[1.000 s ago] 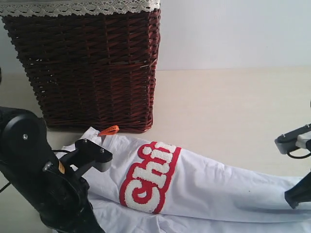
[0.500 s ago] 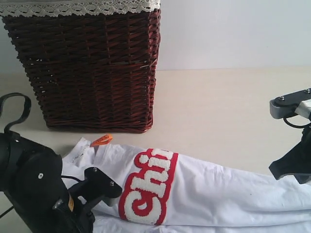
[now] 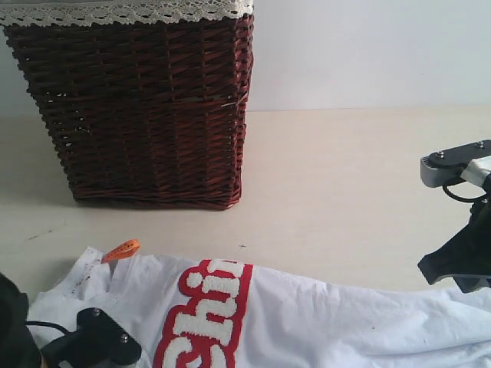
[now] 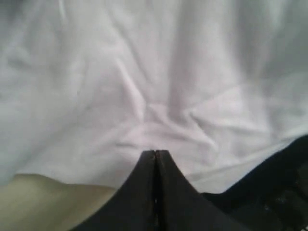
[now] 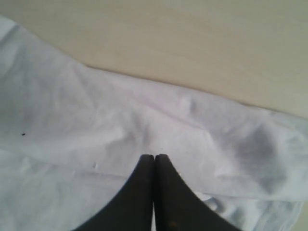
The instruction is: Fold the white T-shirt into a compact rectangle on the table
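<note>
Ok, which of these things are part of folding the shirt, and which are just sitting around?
Part of the job: white T-shirt, table, left gripper, right gripper.
Just there: wicker basket, wall.

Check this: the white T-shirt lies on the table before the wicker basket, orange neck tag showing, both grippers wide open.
Wrong only on the grippers: the wrist views show the left gripper and right gripper shut, only the left one pinching the white T-shirt. It does lie on the table before the wicker basket, orange neck tag showing.
</note>
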Available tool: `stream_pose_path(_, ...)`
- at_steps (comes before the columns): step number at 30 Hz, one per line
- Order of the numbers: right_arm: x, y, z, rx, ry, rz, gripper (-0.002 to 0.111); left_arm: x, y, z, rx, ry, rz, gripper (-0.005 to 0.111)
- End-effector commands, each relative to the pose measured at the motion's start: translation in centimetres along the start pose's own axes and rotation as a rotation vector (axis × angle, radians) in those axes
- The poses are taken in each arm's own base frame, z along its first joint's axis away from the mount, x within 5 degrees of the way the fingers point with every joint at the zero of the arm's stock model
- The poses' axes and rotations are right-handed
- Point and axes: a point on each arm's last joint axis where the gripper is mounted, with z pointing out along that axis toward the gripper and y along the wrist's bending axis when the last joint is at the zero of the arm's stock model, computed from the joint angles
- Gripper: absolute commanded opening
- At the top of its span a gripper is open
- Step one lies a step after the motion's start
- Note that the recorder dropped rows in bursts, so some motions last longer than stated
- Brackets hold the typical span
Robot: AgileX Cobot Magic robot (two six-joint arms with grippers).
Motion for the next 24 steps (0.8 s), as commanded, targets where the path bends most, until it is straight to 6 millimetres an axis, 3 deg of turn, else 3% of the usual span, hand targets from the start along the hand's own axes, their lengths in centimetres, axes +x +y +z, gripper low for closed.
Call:
stream_pose_path(1,-0.1,0.0,-0.3,-0.008,-0.013,-0.002,0.0,-0.3,-0.3,-2.3,0.001,-0.222,-0.012,0.0)
stream_pose_path(5,0.1,0.0,-0.3,-0.009,0.008,-0.003,0.0,-1.7,0.3,-4.0,-0.006,-0.456,-0.055,0.0)
stream_pose_path(12,0.0,0.0,-0.3,-0.008,0.0,-0.002,0.0,-2.9,1.4,-1.3,-0.054,-0.282,-0.029,0.0)
stream_pose_path(24,0.0,0.1,-0.3,-0.013,-0.001,0.002,0.0,-5.8,2.6,0.1,-0.119,-0.47,-0.01,0.0)
